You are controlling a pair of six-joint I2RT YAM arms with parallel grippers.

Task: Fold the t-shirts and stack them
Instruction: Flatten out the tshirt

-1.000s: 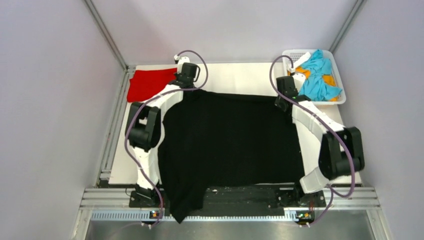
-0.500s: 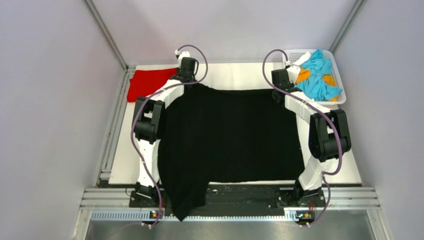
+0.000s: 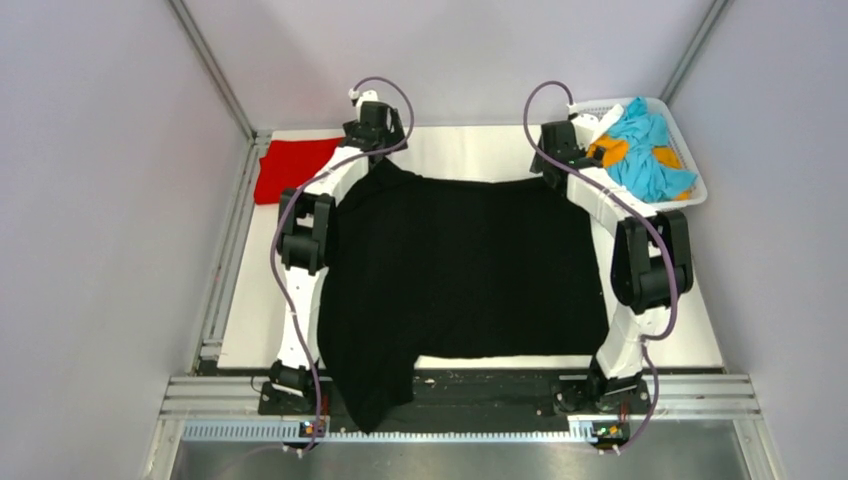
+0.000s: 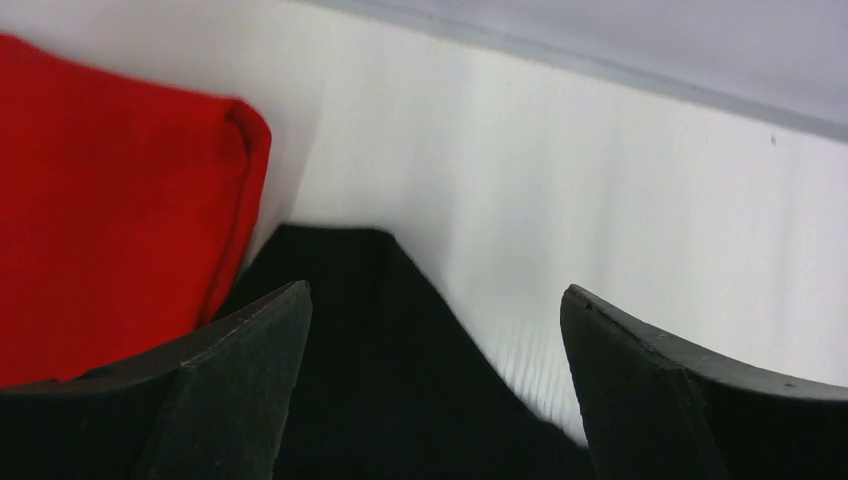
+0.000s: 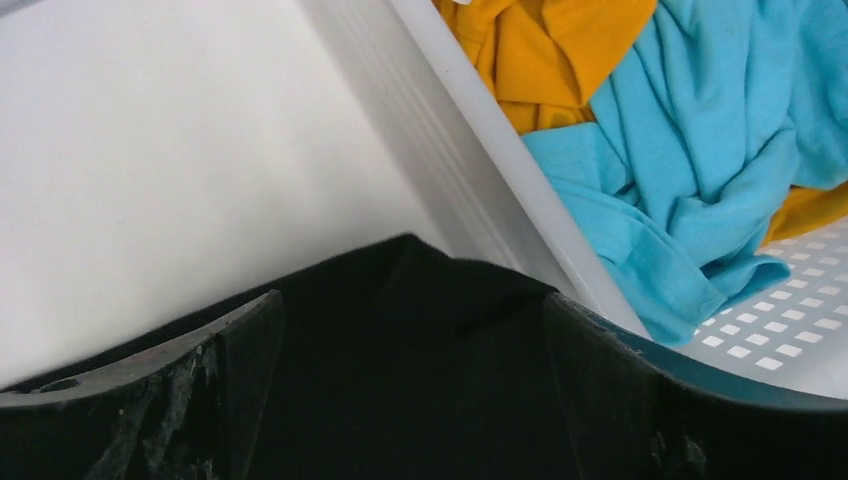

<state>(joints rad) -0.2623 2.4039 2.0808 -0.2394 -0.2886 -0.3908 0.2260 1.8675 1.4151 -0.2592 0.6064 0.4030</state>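
Black t-shirt [image 3: 460, 270] lies stretched flat across the white table [image 3: 470, 150]. Its far corners sit higher in the frame than a second ago, both arms having reached out, so I judge it spread ready for folding. Left gripper [image 4: 435, 295] and right gripper [image 5: 412, 298] stand wide over those limp matte corners, gripping nothing; the smooth red t-shirt [image 3: 290, 168] sits folded upper left, the lattice basket [image 5: 480, 130] upper right.

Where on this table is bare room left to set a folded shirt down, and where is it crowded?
Bare table runs along the far edge between the left arm and the right arm; narrower strips lie outside each arm. The black t-shirt fills the middle; the red t-shirt and the basket take the far corners.
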